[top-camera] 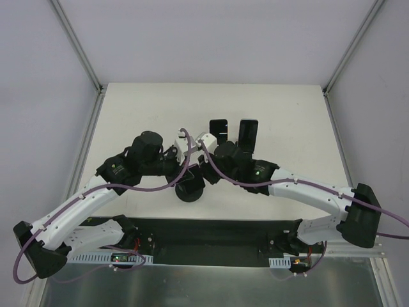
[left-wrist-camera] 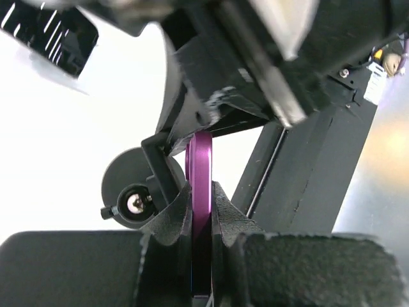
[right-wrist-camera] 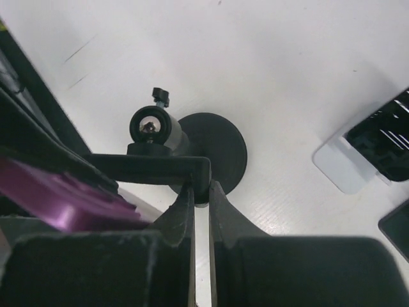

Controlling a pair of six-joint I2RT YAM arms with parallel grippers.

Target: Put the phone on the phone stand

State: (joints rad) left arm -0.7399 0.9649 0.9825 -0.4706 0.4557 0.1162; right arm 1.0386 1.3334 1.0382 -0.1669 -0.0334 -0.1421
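A purple phone [left-wrist-camera: 200, 173] stands edge-on between my left gripper's [left-wrist-camera: 200, 192] fingers, which are shut on it. In the right wrist view the phone [right-wrist-camera: 64, 201] shows at the left, beside the stand's cradle. The black phone stand has a round base [right-wrist-camera: 220, 150], a ball joint with a knob [right-wrist-camera: 150, 125] and a flat cradle arm [right-wrist-camera: 153, 167]. My right gripper [right-wrist-camera: 201, 185] is shut on the end lip of that cradle arm. In the top view both grippers meet over the stand's base [top-camera: 190, 190], left gripper [top-camera: 183, 167] and right gripper [top-camera: 203, 167].
Two other phones are propped up behind the stand, one on a white stand and one on a black stand [top-camera: 248, 133]; both show at the right in the right wrist view. A black strip [top-camera: 211, 233] runs along the table's near edge.
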